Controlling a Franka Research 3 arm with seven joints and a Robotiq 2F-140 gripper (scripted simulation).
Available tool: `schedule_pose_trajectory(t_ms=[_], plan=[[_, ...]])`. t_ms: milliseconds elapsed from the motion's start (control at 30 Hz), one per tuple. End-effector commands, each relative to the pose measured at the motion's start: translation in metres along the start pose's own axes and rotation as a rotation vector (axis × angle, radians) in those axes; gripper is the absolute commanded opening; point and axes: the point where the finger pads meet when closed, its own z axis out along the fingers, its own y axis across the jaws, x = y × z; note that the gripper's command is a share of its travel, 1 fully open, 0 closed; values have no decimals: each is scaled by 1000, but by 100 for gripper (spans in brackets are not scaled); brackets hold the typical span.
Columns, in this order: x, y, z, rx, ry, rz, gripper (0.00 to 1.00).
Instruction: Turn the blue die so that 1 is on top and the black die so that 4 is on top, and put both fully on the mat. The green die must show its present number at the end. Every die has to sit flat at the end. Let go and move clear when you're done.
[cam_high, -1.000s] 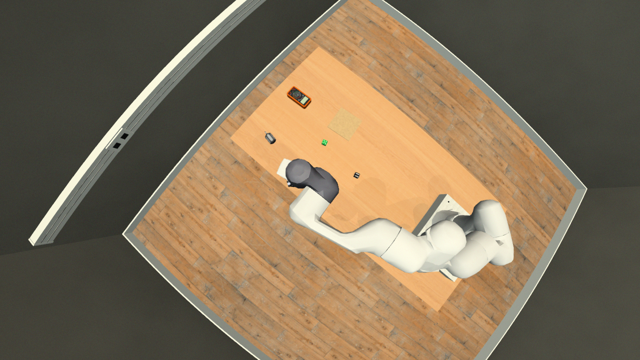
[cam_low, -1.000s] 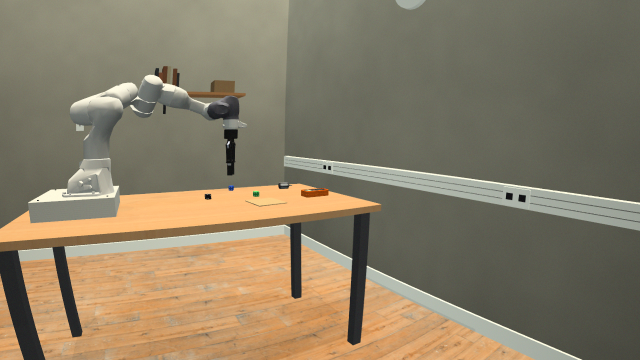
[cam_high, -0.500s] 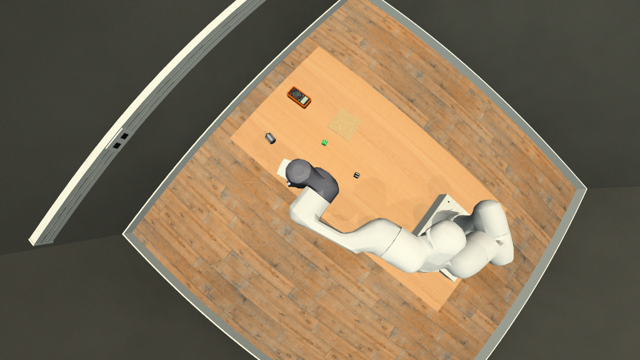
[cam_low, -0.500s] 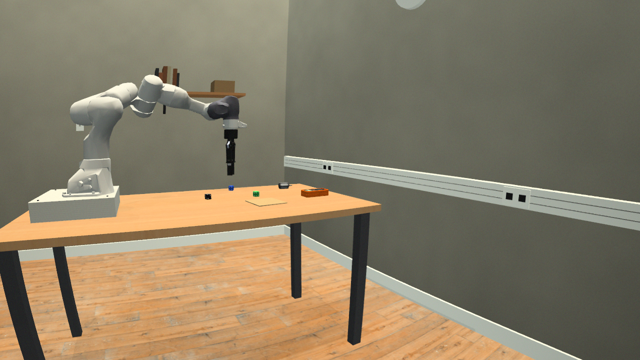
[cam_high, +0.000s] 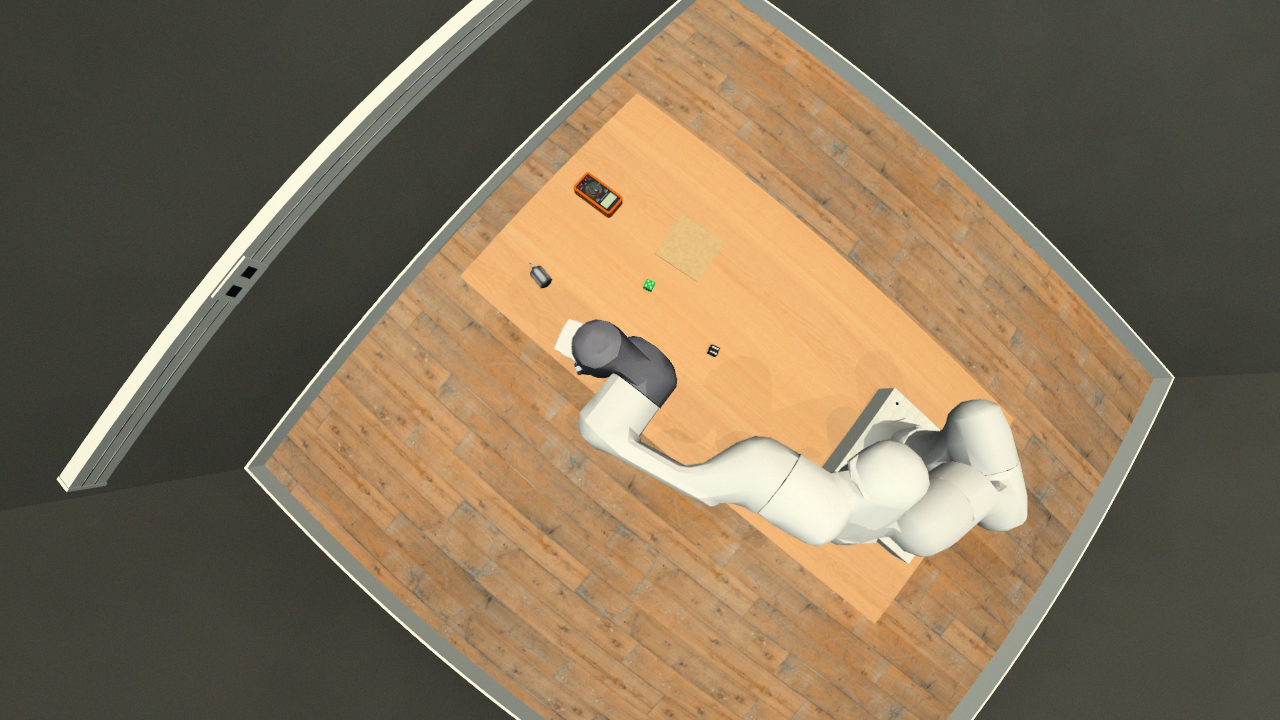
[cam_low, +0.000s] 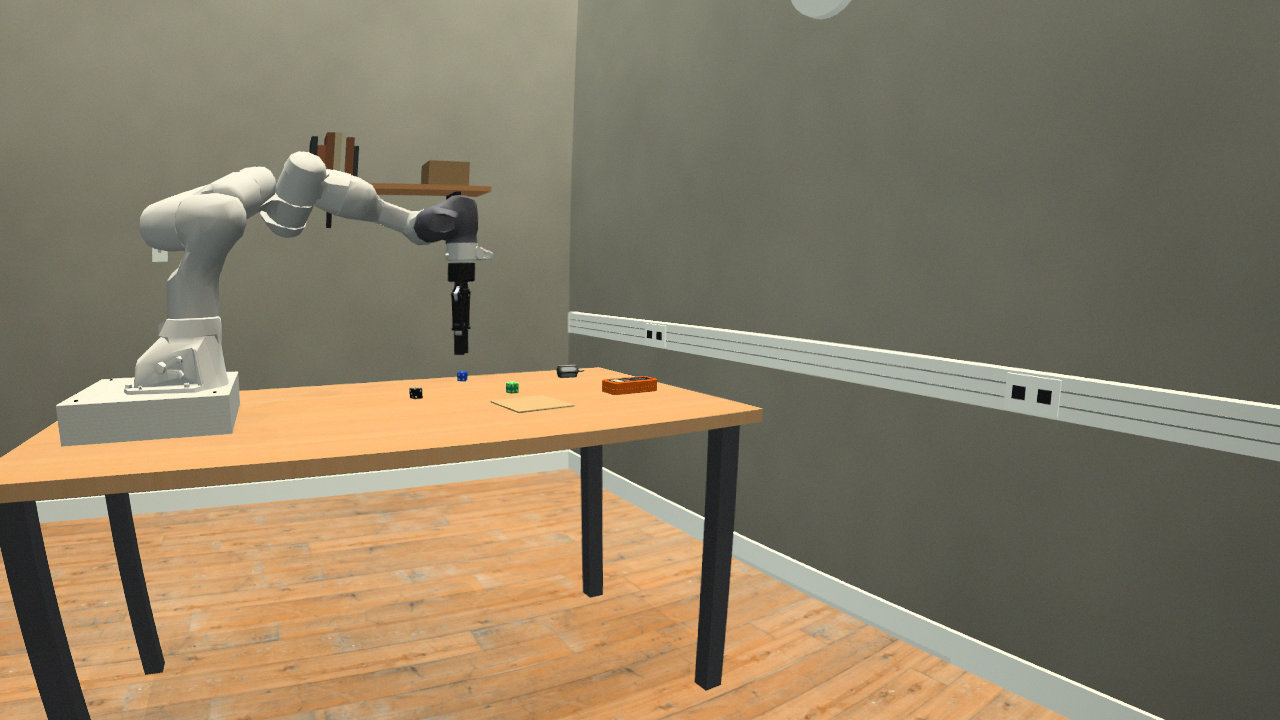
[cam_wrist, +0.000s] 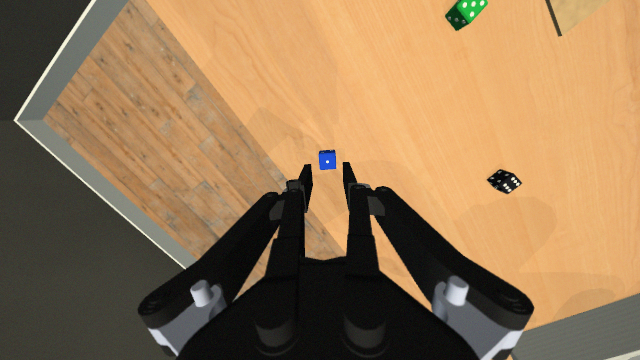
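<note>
- In the top view, your arm (cam_high: 805, 501) (cam_low: 205, 246) reaches across the wooden table (cam_high: 787, 313) (cam_low: 340, 438) (cam_wrist: 415, 110); the green die (cam_high: 648, 284) (cam_low: 512, 387) (cam_wrist: 472, 10) lies near the mat (cam_high: 689, 248) (cam_low: 531, 403) (cam_wrist: 575, 15).
- In the exterior view, your gripper (cam_low: 460, 351) (cam_wrist: 327, 173) points down above the blue die (cam_low: 461, 376) (cam_wrist: 327, 160); grey walls (cam_low: 895, 197) stand behind.
- In the wrist view, its 2 fingers are apart, holding nothing; blue shows 1, the black die (cam_high: 713, 350) (cam_low: 416, 393) (cam_wrist: 504, 181) shows 6, both off the mat.

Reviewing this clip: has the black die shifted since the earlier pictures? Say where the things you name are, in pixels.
No; the black die (cam_high: 713, 351) (cam_low: 416, 393) (cam_wrist: 504, 181) sits at the same place relative to the mat (cam_high: 689, 248) (cam_low: 531, 403) (cam_wrist: 575, 15).
</note>
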Motion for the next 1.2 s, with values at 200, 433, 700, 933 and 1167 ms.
schedule_pose_trajectory(t_ms=[200, 433, 700, 933, 1167], plan=[[1, 0, 14, 4, 1, -5, 32], [1, 0, 24, 4, 1, -5, 32], [1, 0, 34, 4, 1, -5, 32], [1, 0, 38, 4, 1, -5, 32], [2, 0, 41, 4, 1, -5, 32]])
